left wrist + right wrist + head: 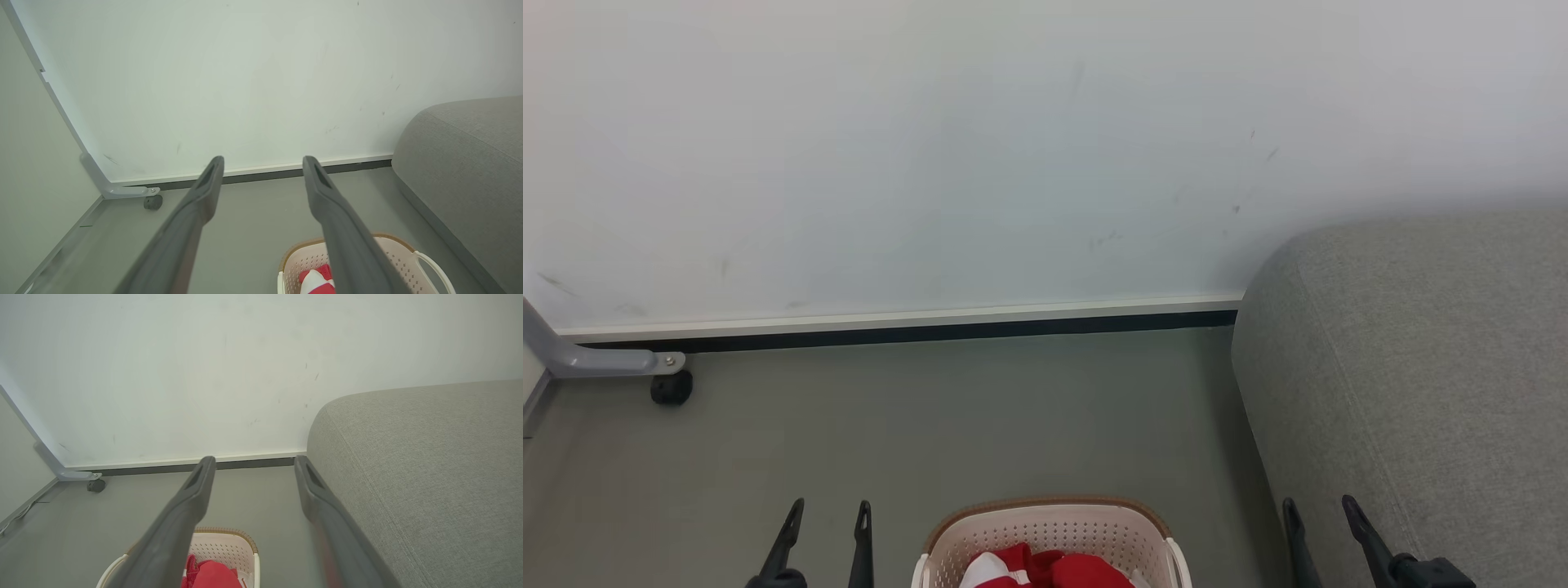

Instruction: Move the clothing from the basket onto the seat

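Left gripper [832, 506] spread, basket [1045, 527] cut off

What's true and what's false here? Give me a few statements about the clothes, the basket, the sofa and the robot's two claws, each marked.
1. The red clothing lies in the basket. True.
2. The basket stands on the sofa. False: it stands on the floor, left of the sofa.
3. The left gripper and the right gripper are both open and hold nothing. True.
4. A garment lies on the sofa. False: the clothing seen is in the basket.
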